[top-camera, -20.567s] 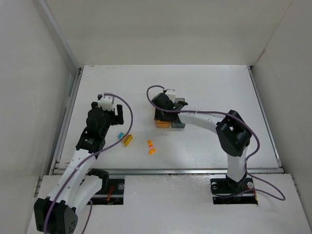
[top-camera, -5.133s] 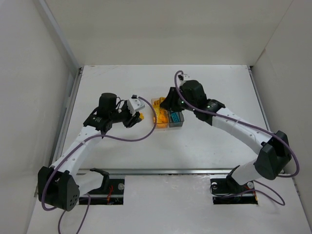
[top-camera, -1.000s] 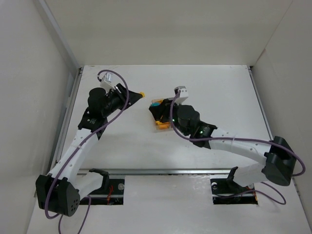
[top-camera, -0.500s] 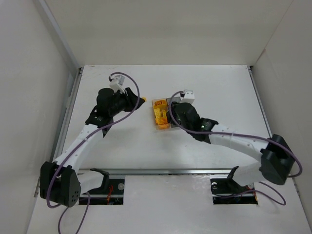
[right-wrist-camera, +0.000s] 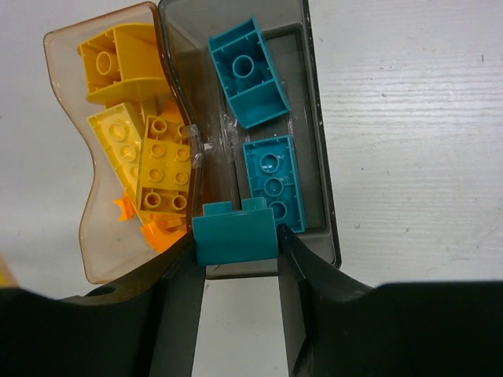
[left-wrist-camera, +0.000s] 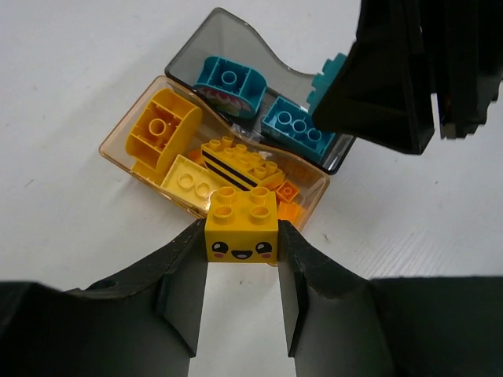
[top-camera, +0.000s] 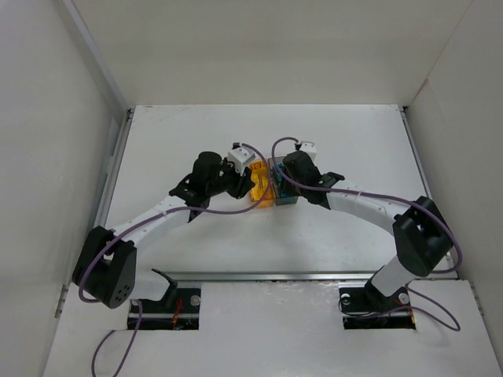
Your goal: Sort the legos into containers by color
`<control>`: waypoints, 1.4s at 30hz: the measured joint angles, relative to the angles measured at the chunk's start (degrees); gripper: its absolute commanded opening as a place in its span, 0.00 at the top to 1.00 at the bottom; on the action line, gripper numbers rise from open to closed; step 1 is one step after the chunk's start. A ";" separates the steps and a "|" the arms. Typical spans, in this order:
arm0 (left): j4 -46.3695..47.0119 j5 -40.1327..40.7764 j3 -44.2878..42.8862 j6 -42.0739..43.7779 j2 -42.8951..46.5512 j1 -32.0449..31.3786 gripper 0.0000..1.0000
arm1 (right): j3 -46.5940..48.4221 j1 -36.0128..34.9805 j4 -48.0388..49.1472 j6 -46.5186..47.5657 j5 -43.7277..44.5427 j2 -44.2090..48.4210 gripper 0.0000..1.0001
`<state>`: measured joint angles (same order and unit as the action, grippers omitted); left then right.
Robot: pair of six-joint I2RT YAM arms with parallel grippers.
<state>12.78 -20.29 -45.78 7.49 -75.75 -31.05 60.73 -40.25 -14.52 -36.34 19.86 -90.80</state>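
Note:
Two bins stand side by side mid-table: the amber bin (top-camera: 262, 191) and the grey bin (top-camera: 284, 195). My left gripper (top-camera: 245, 182) is shut on a yellow smiley-face brick (left-wrist-camera: 240, 228), held just above the near edge of the amber bin (left-wrist-camera: 118, 149), which holds yellow bricks, a black-striped one (left-wrist-camera: 236, 161) and small orange pieces. My right gripper (top-camera: 284, 174) is shut on a teal brick (right-wrist-camera: 236, 236) over the near end of the grey bin (right-wrist-camera: 313, 157), which holds two teal bricks (right-wrist-camera: 247, 71) (right-wrist-camera: 271, 181). The amber bin (right-wrist-camera: 67, 55) lies to its left.
Both grippers are close together over the bins; the right gripper's black body (left-wrist-camera: 401, 71) fills the top right of the left wrist view. White walls enclose the white table (top-camera: 354, 141) on three sides. No loose bricks show on the table.
My left gripper has swung right from the table's far left to the amber bin, carrying the yellow brick. My right gripper has shifted onto the grey bin with the teal brick.

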 measured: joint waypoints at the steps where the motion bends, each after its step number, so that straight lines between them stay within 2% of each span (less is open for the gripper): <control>1: 0.35 0.00 0.22 1.33 -0.59 -0.39 1.00 | 0.11 0.09 0.00 0.04 -0.17 -0.09 1.00; 6: 1.60 0.00 0.42 7.15 -4.55 -2.86 0.58 | 0.17 0.13 -0.02 0.09 -0.85 -0.22 1.00; 10: 2.80 0.00 0.44 9.86 -6.73 -4.00 0.31 | 0.17 0.13 -0.02 0.50 -1.01 -0.22 1.00; 11: 3.04 0.04 0.44 10.23 -6.93 -4.00 0.29 | 0.17 0.13 -0.02 0.52 -1.03 -0.22 1.00; 13: 3.61 0.28 0.44 10.73 -6.97 -4.00 0.26 | 0.17 0.13 -0.02 0.55 -1.14 -0.22 1.00; 21: 3.26 4.42 0.44 11.52 -6.80 -4.13 0.26 | 0.17 0.13 0.02 -1.38 -1.95 -1.14 1.00; 30: -0.68 8.26 0.44 10.05 -2.78 -4.26 0.26 | -2.49 -0.31 1.62 -14.82 -2.27 -2.93 1.00; 35: -1.42 8.72 0.44 9.46 -1.97 -4.26 0.26 | -2.49 -3.04 1.64 -21.51 -1.49 -3.48 1.00; 42: -2.32 8.83 0.44 9.09 -1.18 -4.26 0.26 | -1.66 -5.20 -0.68 -27.47 2.43 -3.48 1.00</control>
<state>10.46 -11.46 -45.34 16.58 -76.93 -35.31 59.07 -45.45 -15.20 -63.81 22.28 -94.28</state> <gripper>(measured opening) 0.742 0.437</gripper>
